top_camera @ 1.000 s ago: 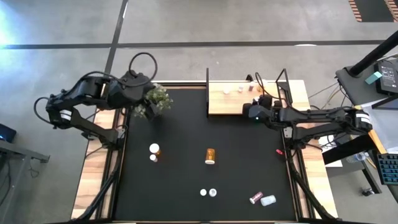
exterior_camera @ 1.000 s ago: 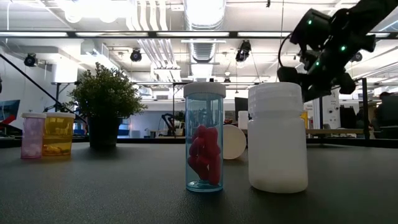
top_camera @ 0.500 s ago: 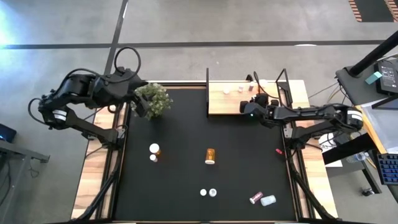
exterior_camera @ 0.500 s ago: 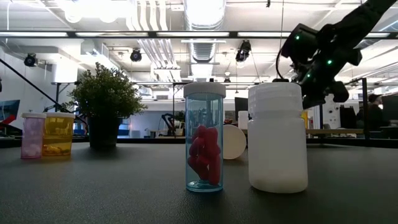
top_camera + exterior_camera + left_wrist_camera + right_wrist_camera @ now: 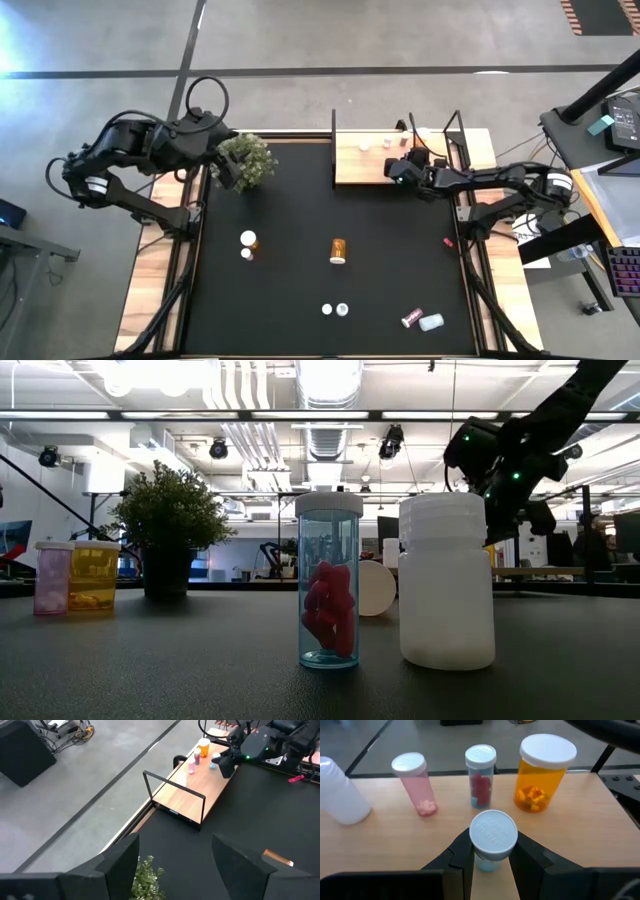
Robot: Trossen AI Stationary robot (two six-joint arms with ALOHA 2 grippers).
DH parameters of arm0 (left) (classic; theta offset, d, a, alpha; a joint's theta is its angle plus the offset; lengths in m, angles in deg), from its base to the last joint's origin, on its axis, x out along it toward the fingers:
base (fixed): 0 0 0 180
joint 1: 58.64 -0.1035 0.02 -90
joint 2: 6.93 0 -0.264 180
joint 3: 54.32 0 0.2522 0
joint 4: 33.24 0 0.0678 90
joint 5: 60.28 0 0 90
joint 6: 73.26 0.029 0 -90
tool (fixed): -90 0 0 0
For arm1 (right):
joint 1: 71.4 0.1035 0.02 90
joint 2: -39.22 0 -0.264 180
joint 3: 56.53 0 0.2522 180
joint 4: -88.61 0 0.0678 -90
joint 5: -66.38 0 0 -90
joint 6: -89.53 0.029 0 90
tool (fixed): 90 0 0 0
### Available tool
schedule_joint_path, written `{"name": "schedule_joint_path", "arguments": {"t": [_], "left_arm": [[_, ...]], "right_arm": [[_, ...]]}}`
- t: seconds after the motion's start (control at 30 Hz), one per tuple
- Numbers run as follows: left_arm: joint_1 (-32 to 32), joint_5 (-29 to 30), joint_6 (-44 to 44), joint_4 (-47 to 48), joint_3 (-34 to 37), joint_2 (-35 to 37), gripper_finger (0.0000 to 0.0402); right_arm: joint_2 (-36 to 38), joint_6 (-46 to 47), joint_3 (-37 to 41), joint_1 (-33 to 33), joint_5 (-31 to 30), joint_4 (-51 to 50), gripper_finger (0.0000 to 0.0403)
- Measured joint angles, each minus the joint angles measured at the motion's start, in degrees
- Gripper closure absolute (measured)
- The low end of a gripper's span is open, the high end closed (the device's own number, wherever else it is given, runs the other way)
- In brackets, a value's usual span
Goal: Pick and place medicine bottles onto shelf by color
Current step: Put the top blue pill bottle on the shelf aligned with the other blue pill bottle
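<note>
Right gripper [image 5: 490,857]: over the shelf [image 5: 365,163], fingers pinching a white-capped bottle [image 5: 493,839]. Shelf row beyond: pink bottle [image 5: 416,784], red-pill bottle [image 5: 480,776], orange bottle [image 5: 543,772]. Left gripper [image 5: 175,865]: by the plant [image 5: 245,160], fingers spread. Other bottles loose on the counter [image 5: 300,250].

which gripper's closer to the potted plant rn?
Left. The left gripper hovers just beside the potted plant; the right gripper is across the table over the shelf.
</note>
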Motion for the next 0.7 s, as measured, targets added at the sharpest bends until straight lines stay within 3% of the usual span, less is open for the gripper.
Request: {"name": "schedule_joint_path", "arguments": {"t": [0.7], "left_arm": [[0.02,0.12,0.24,-0.02,0.00,0.00,0.0168]], "right_arm": [[-1.45,0.11,-0.02,-2.19,0.55,4.32,0.0309]]}}
